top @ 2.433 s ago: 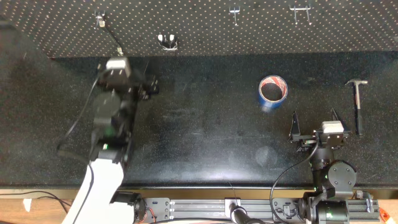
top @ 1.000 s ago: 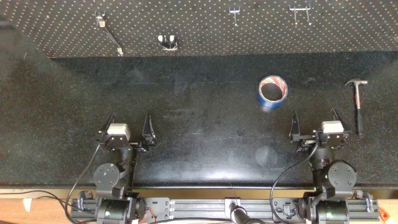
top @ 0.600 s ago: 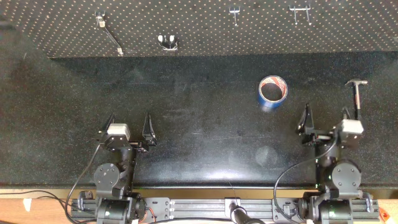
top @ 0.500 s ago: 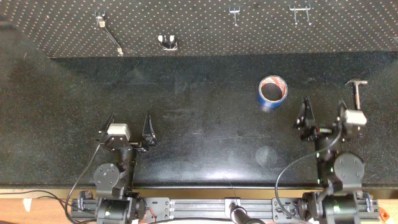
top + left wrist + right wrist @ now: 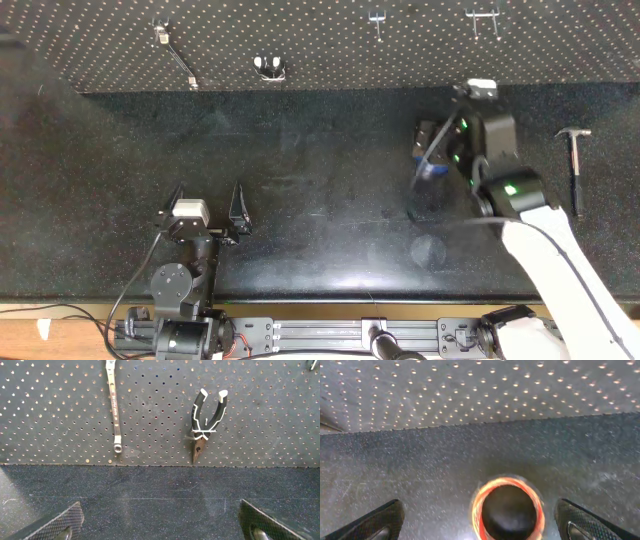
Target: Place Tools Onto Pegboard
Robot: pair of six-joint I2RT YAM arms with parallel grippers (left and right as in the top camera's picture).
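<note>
A roll of tape (image 5: pixel 509 508), orange-rimmed with a dark core, lies on the black worktop below my right gripper (image 5: pixel 478 505), which is open with one finger on each side of it. From above, the right gripper (image 5: pixel 432 157) covers most of the tape (image 5: pixel 432 172). A hammer (image 5: pixel 574 165) lies flat at the far right. On the pegboard hang a wrench (image 5: pixel 113 405) and black-handled pliers (image 5: pixel 207 417). Low at the front left, my left gripper (image 5: pixel 208 203) stands open with nothing in it.
Bare hooks (image 5: pixel 377 20) (image 5: pixel 483 20) stick out of the pegboard (image 5: pixel 330 40) at upper right, behind the tape. The black worktop (image 5: pixel 320 180) stretches bare between the two arms.
The right arm rose from its rest at the front right and swung up-left over the tape roll. The left arm pulled back from the wrench on the pegboard to the front left.
</note>
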